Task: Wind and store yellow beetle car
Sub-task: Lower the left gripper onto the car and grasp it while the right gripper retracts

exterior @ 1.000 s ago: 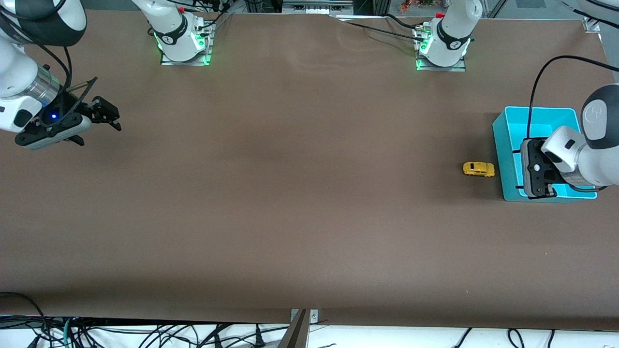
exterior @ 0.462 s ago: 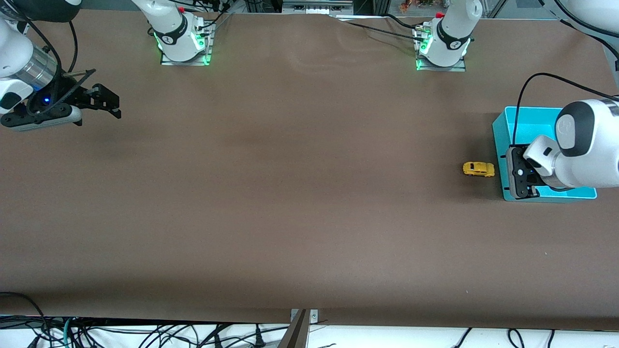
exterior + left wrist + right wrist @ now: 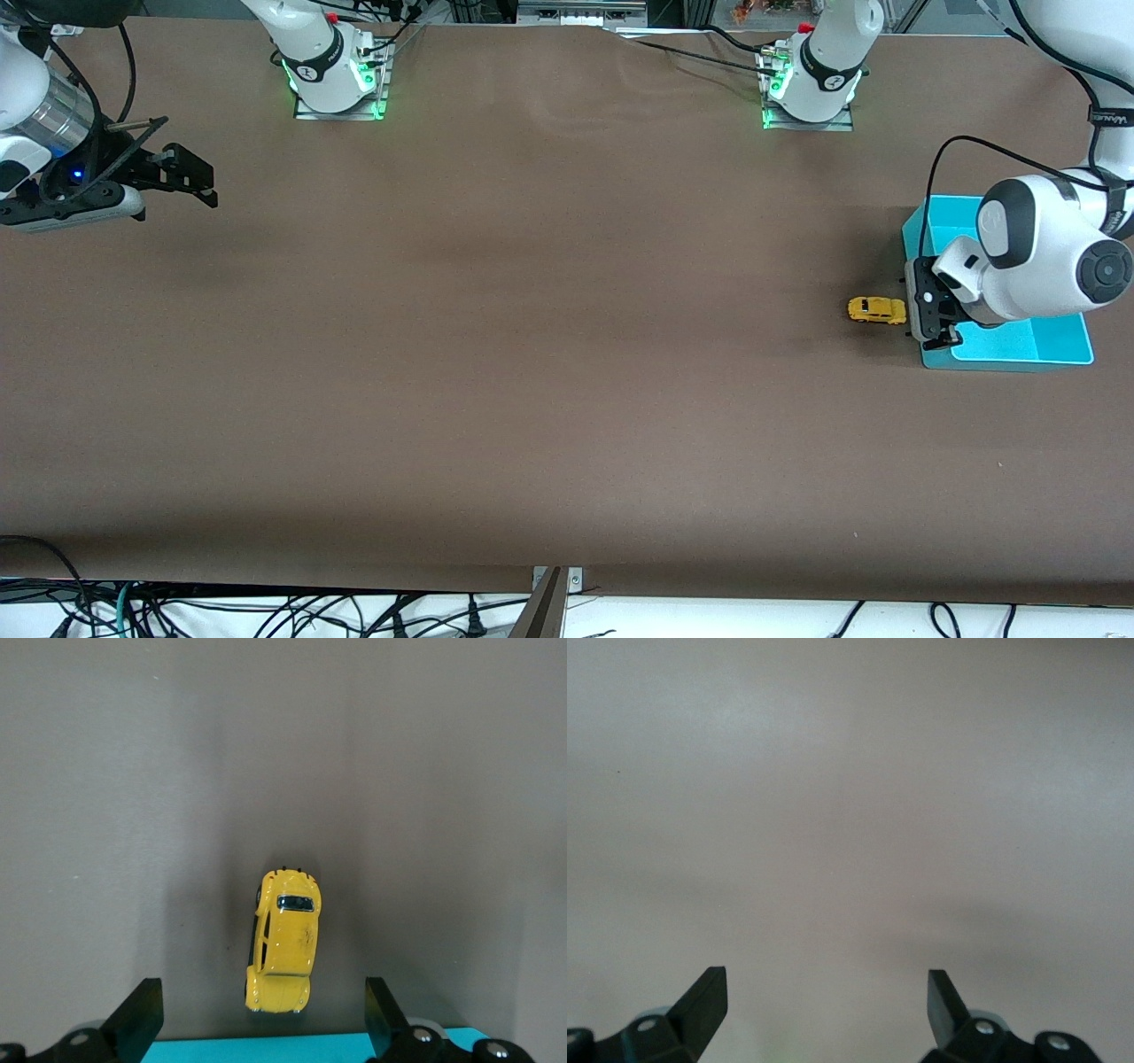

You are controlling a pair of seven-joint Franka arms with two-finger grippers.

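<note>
The yellow beetle car (image 3: 877,309) sits on the brown table just beside the turquoise bin (image 3: 1019,347), toward the right arm's end from it. My left gripper (image 3: 928,310) hangs open over the bin's wall closest to the car. In the left wrist view the car (image 3: 283,952) lies ahead of the open, empty left gripper (image 3: 262,1028), lengthwise between the lines of its fingers, with the bin's rim (image 3: 266,1051) under the gripper. My right gripper (image 3: 190,177) is open and empty over the right arm's end of the table; its wrist view shows the right gripper (image 3: 824,1001) over bare tabletop.
The turquoise bin shows nothing inside in its visible part; the left arm covers much of it. The two arm bases (image 3: 337,75) (image 3: 811,84) stand along the table edge farthest from the front camera. Cables hang below the near edge.
My left gripper has moved from over the bin's inside to its wall beside the car. My right gripper has risen a little and drifted toward the far edge of the table. The car has not moved.
</note>
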